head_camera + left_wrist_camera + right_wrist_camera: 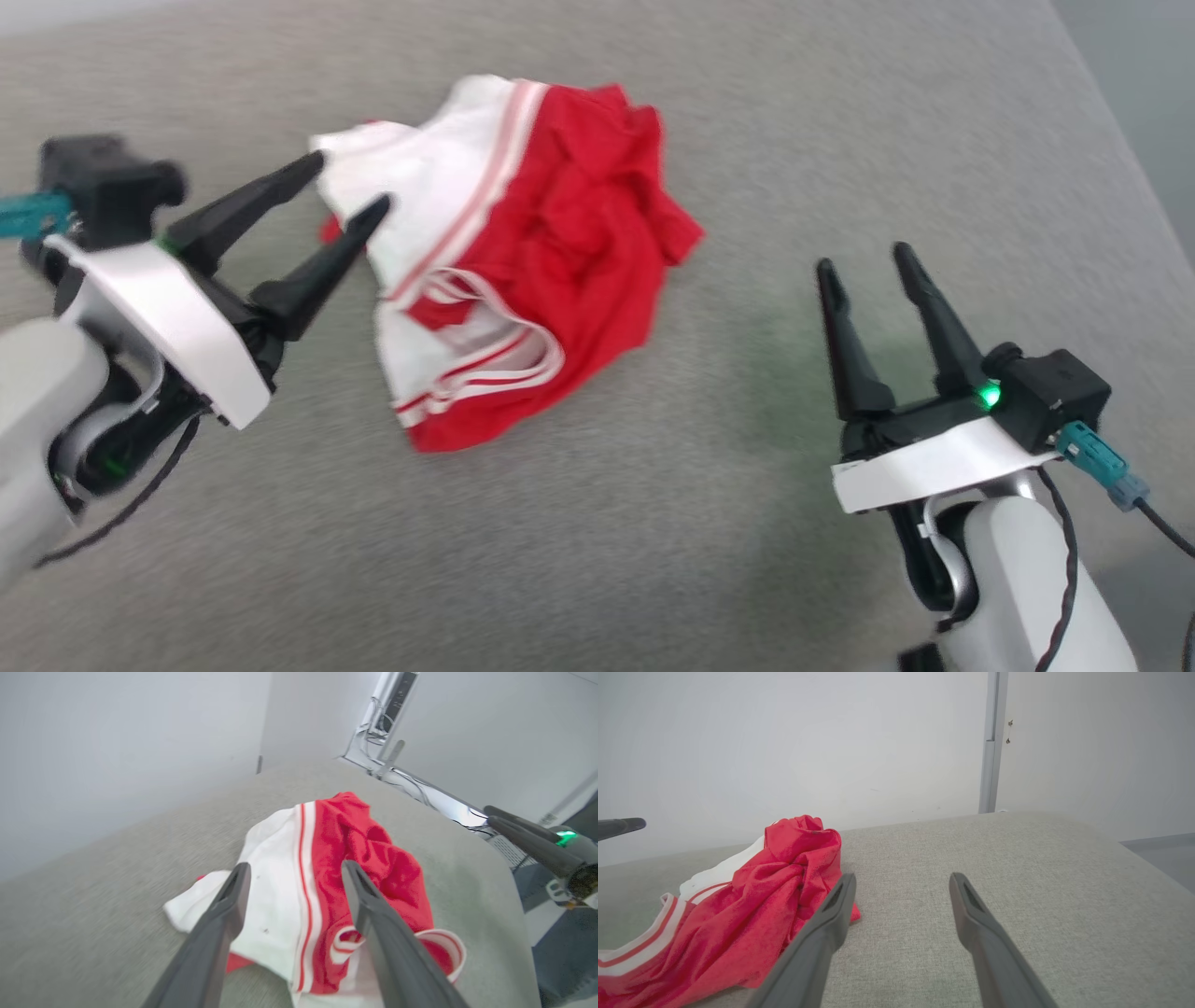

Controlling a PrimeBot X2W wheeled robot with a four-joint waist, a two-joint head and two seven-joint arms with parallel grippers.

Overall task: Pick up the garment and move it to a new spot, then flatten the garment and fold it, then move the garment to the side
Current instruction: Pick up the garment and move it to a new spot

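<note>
The garment (541, 252) lies crumpled in a heap on the grey cloth surface, red with white sleeve panels and striped trim. My left gripper (347, 187) hovers at its left edge, open, with nothing between its fingers. In the left wrist view the garment (355, 858) lies just beyond that gripper (295, 870), whose fingers (233, 896) are spread wide. My right gripper (861, 257) stands open to the right of the garment, well apart from it. In the right wrist view the garment (756, 910) sits left of the right gripper (902, 879).
The grey surface (653, 541) stretches all round the garment; its right edge (1111, 121) drops to a darker floor. A pale wall with a vertical strip (992, 742) stands behind. Cables and a rail (397, 765) run past the far corner.
</note>
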